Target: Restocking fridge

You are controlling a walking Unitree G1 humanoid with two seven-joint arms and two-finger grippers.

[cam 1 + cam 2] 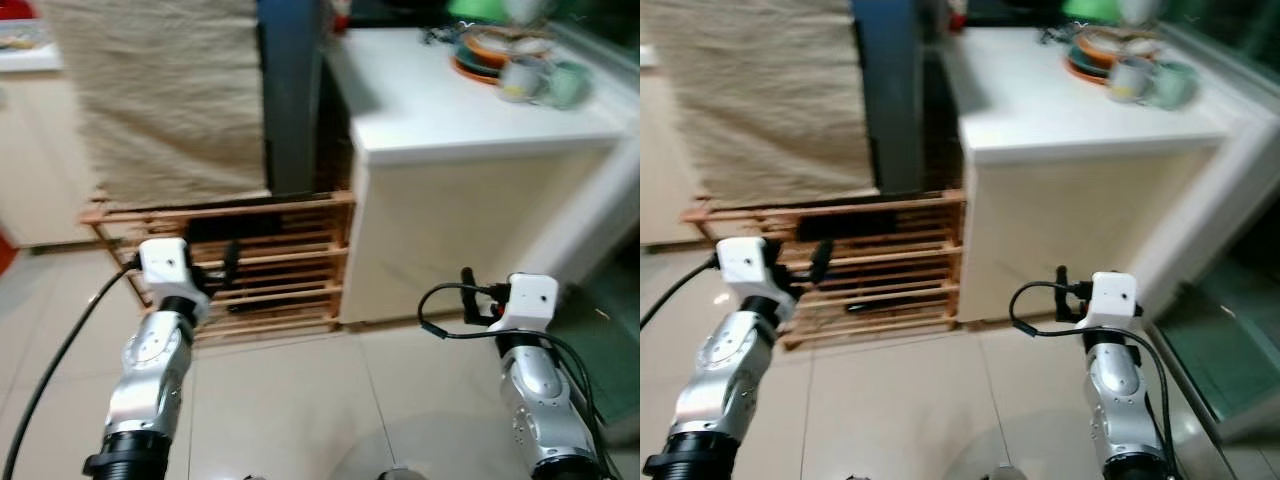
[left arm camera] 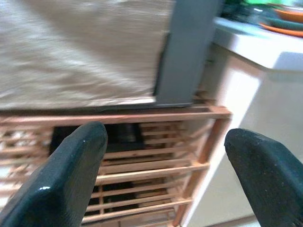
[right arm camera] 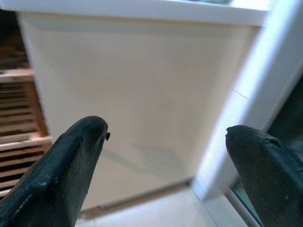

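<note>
Since nothing is carried, restocking is judged barely begun: both the left end effector and the right end effector are held open and empty before the counter, the wooden rack beside it.

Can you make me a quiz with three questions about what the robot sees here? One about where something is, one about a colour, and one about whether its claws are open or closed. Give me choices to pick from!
1. Where is the wooden rack?
A. On the floor beside the white counter
B. On top of the counter
C. Held by a gripper

2. What colour is the cloth hanging above the rack?
A. Bright red
B. Beige
C. Black

3. How are the fingers of the left gripper and the right gripper?
A. Both shut
B. Both open and holding nothing
C. Both squeezing a mug

Answers:
1 A: the rack stands on the tile floor, right against the side of the white counter.
2 B: the cloth is a sandy beige.
3 B: each wrist view shows the two black fingers wide apart with nothing between them.
</note>
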